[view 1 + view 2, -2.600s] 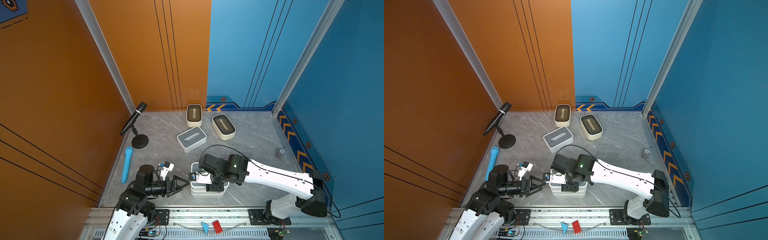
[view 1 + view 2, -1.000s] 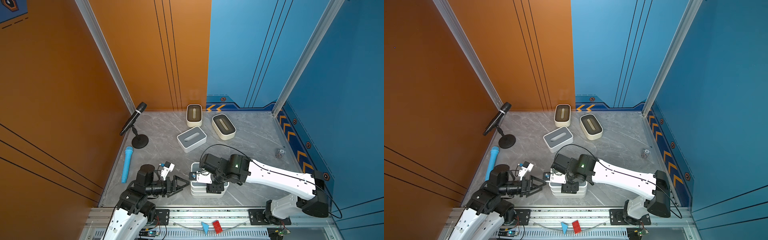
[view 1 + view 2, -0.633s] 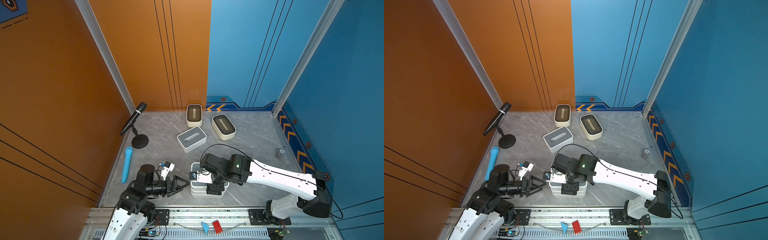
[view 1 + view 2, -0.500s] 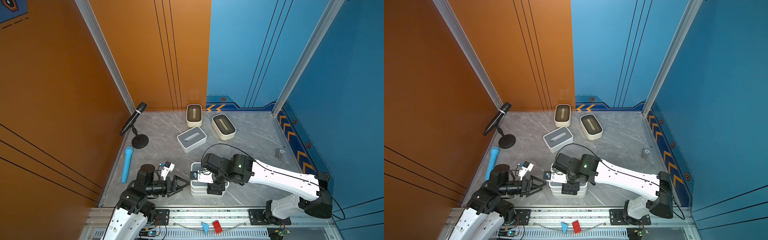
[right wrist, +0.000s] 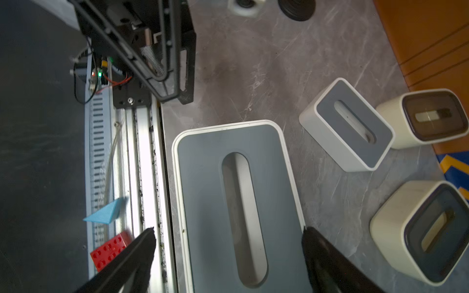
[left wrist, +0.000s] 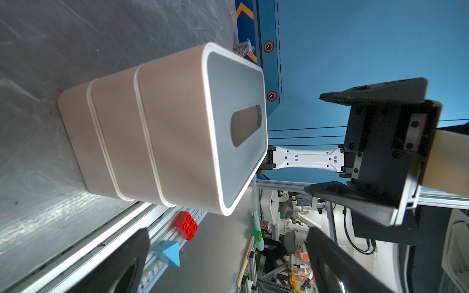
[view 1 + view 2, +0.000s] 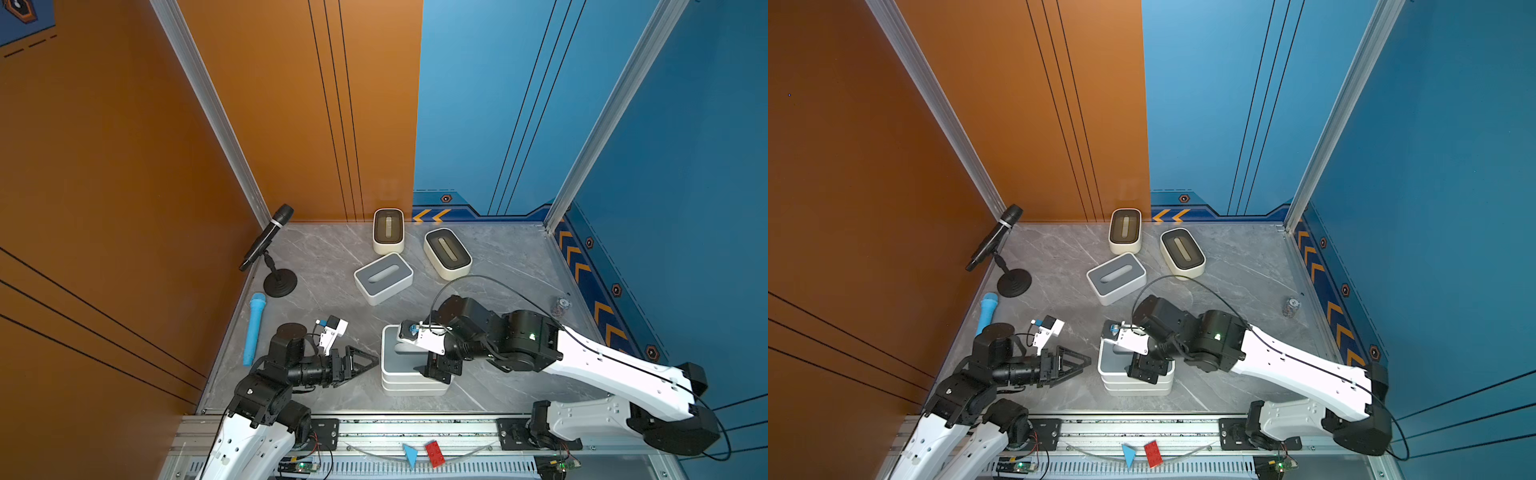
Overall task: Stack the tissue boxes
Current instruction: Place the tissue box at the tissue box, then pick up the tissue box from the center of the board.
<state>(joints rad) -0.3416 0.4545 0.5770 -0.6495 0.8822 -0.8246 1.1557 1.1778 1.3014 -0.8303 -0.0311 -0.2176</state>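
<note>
Three white tissue boxes stand stacked near the table's front edge, and the top one has a grey slotted lid. My right gripper hangs open just above that lid, its fingers spread wide and clear of it. My left gripper is open and empty, held well above the table to the left of the stack and pointing at it. A loose grey-lidded box lies mid-table. Two cream boxes with dark brown lids sit at the back.
A black microphone on a stand and a blue microphone are along the left wall. A small crumpled can lies near the right wall. A red brick and a blue wedge rest on the front rail.
My right gripper's jaws have spread wide, letting go of the top box, and it has lifted slightly. The stack has not moved, and the left arm has risen slightly.
</note>
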